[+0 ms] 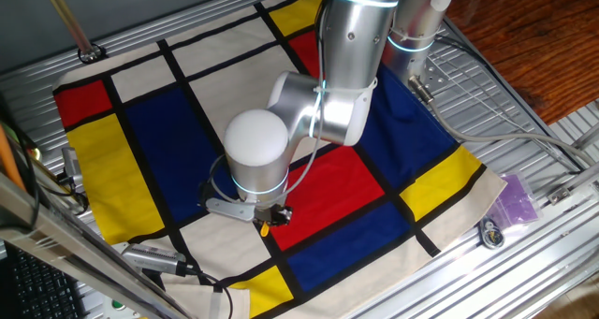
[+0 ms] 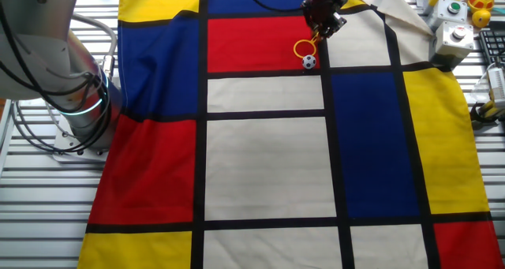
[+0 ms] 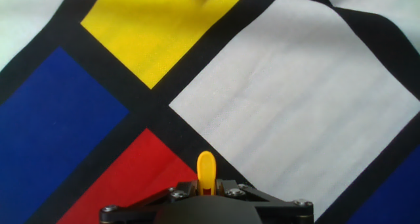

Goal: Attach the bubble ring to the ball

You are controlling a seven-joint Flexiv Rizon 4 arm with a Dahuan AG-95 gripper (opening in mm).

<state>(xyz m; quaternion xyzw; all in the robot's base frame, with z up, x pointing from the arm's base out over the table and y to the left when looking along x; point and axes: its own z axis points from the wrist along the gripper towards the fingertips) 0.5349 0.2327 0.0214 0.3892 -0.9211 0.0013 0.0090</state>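
One bubble ring [image 2: 304, 48] pinched in fingers [image 2: 324, 22], hoop just above ball [image 2: 308, 61].

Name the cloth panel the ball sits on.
The ball sits on the red panel under the gripper, near its black border; the neighbouring panels are white and blue.

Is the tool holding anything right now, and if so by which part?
Yes. The tool is shut on the bubble ring, gripping its short handle; the hoop hangs free below, just above the ball on the red patch.
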